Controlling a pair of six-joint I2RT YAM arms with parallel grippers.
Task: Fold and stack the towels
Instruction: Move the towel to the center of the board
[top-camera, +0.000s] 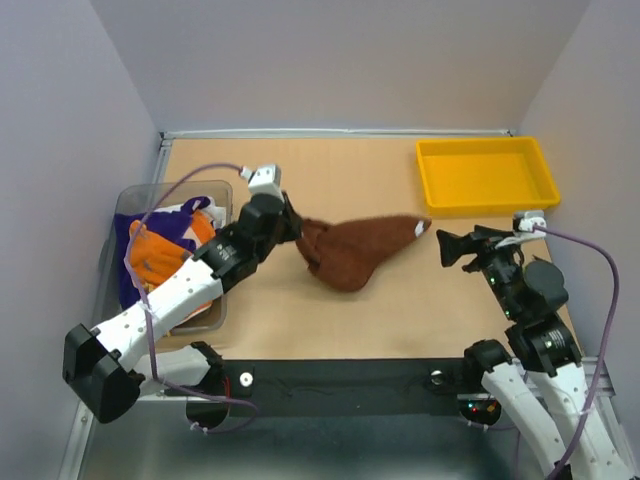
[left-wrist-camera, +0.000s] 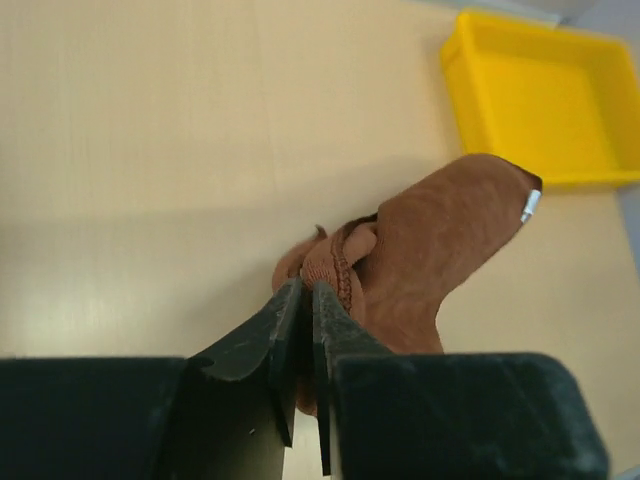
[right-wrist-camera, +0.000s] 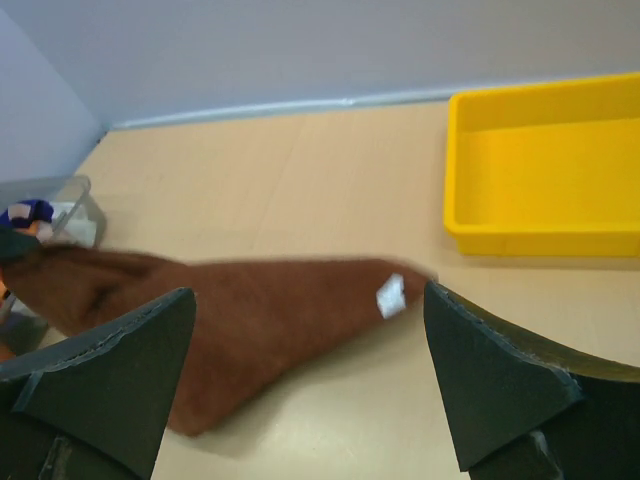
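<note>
Your left gripper (left-wrist-camera: 303, 330) has its fingers almost together, with a bunched corner of the brown towel (top-camera: 358, 252) pinched in the narrow gap. The towel trails from that pinch toward the right, lying crumpled on the table (top-camera: 400, 330), its white label (right-wrist-camera: 390, 296) at the far tip. Judged from this, the corner grip exists to drag the towel clear of the bin (top-camera: 128, 200) and lay it out in the open middle, where folding is possible.

Your right gripper (right-wrist-camera: 310, 385) has its fingers spread fully and holds nothing. It sits just right of the towel's labelled tip and faces it, probably staged to take that far corner so the cloth can be pulled flat between both arms.

The remaining towels, orange (top-camera: 165, 250) and purple (top-camera: 135, 225) among them, lie heaped in the bin at the left edge. The yellow tray (top-camera: 487, 175) stands well apart at the far right and holds nothing visible.

No fold is made yet; the task is at an early stage. Expect the bunched cloth to resist spreading until both corners are held.
</note>
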